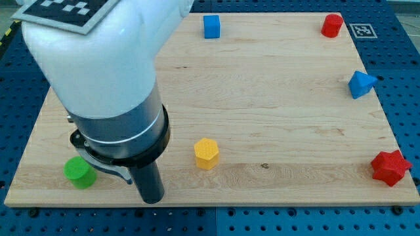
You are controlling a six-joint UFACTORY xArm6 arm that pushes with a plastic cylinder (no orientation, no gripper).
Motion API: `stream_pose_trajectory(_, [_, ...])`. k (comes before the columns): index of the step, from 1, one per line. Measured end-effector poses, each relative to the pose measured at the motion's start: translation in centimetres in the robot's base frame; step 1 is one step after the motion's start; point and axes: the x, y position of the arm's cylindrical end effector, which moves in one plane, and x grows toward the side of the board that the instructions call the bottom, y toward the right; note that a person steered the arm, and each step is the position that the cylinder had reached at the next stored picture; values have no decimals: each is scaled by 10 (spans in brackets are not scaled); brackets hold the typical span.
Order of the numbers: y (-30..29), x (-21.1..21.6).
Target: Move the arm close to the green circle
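My tip [151, 199] sits by the table [295, 157] bottom edge, green circle [79, 172] near on the view's left, yellow hexagon [206, 153] right. I carry no pincer.

Tip [151, 198] near view's bottom, just right of green circle [79, 173]; hexagon block [206, 153] further right.

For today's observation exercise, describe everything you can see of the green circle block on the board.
The green circle is a short, bright green cylinder with a flat round top, plain and matte. It stands upright on the wooden board near the view's bottom-left corner. The arm's dark collar overlaps its upper right edge in the view. My tip rests just to its right, with a gap between them.
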Motion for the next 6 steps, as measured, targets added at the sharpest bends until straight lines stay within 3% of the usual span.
stream_pose_trajectory(2, [-4,1])
stream_pose_trajectory(6, [-65,1])
